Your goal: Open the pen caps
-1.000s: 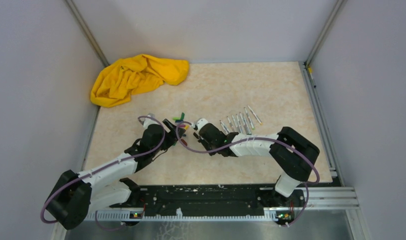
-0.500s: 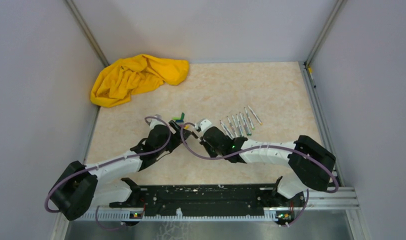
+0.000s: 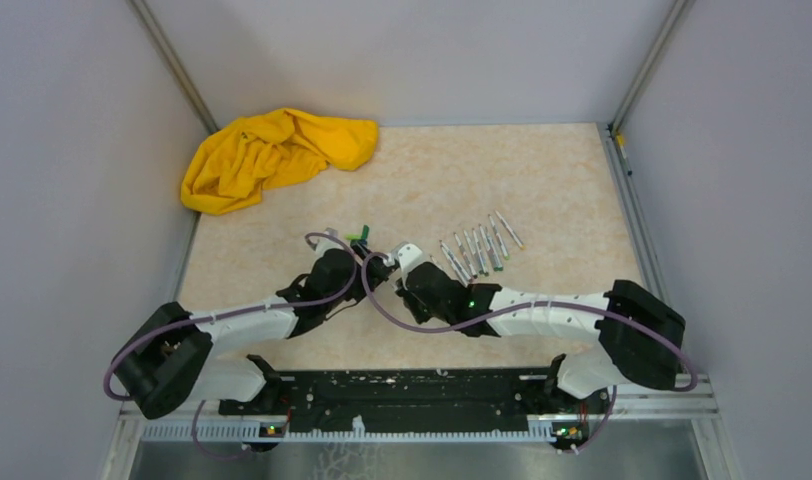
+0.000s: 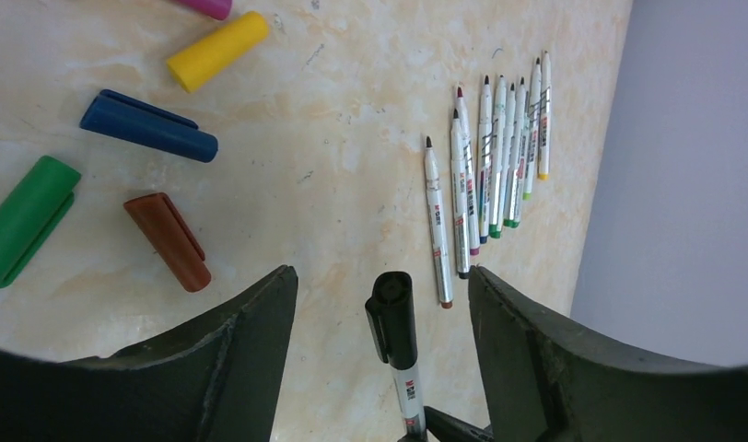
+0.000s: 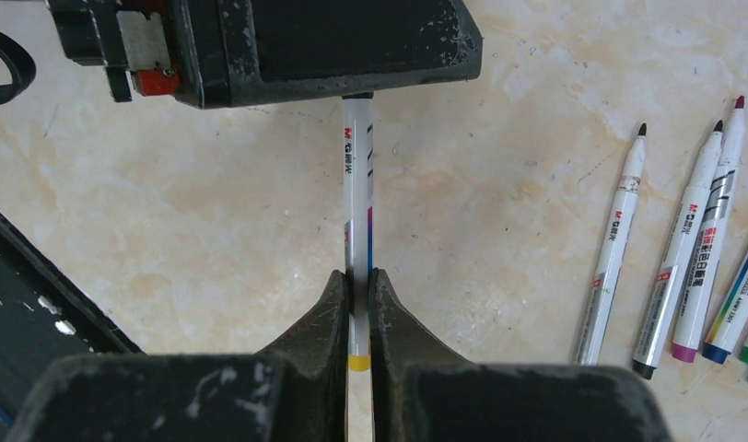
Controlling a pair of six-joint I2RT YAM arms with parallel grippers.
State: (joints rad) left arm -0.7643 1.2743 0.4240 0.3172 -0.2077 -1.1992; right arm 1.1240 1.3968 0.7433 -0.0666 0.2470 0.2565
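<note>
Both arms have stretched further out since a second ago: the left gripper (image 3: 366,268) has slid toward 3 o'clock and the right arm's elbow has swung out toward 4 o'clock, so the two claws now meet nose to nose at mid-table. The right gripper (image 5: 358,276) is clamped tight on the white barrel of the black-capped pen (image 5: 356,175), close to its yellow-banded tail. In its own camera the pen points to 12 o'clock, into the left claw. The left claw's jaws stand wide, one on either side of the black cap (image 4: 391,316), with a gap on each flank; they grip nothing. At 10 o'clock in the left wrist view lie loose caps (image 4: 149,126) in yellow, blue, green, brown and pink, on the table (image 3: 542,170). A row of uncapped pens (image 3: 479,244) lies at 2 o'clock from the claws. The yellow cloth (image 3: 272,155) sits crumpled in the 11 o'clock corner.
</note>
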